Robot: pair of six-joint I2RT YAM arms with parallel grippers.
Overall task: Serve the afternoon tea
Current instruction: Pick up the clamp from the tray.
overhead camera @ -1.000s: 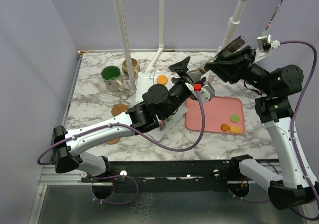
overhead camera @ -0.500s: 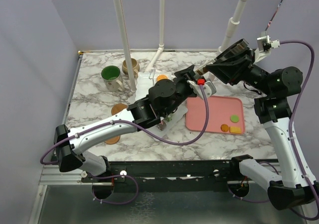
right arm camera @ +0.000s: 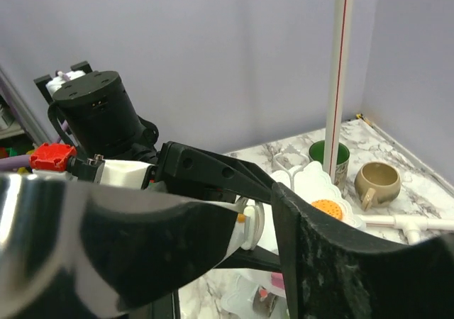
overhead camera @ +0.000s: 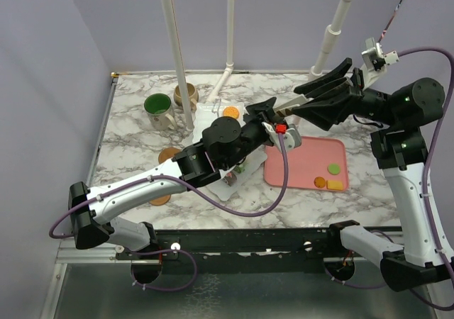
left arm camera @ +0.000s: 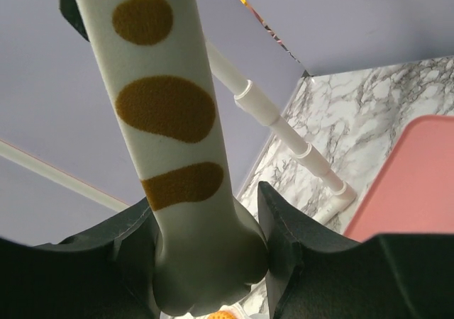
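A long white toy piece with brown spots (left arm camera: 167, 106) is in the air above the table, and my left gripper (left arm camera: 206, 248) is shut on its thick end. From above, this piece (overhead camera: 285, 108) bridges my left gripper (overhead camera: 268, 113) and my right gripper (overhead camera: 298, 105). The right gripper (right arm camera: 255, 220) is open, with its fingers spread on either side of the piece's tip (right arm camera: 250, 223). The white tiered stand (overhead camera: 210, 115) carries an orange biscuit (overhead camera: 229, 112). A green-lined mug (overhead camera: 157, 106) and a beige mug (overhead camera: 186, 92) stand at the back left. Two brown coasters (overhead camera: 169, 156) lie near the left.
A pink tray (overhead camera: 305, 159) at the right holds a green (overhead camera: 333, 168), an orange (overhead camera: 320, 182) and a yellow toy (overhead camera: 335, 185). White pipes (overhead camera: 174, 49) rise behind the stand. The left arm lies across the stand's lower plate (overhead camera: 237, 178).
My left gripper came in and shut on the spotted piece. My right gripper, which held it, has opened and its arm has swung up and back a little.
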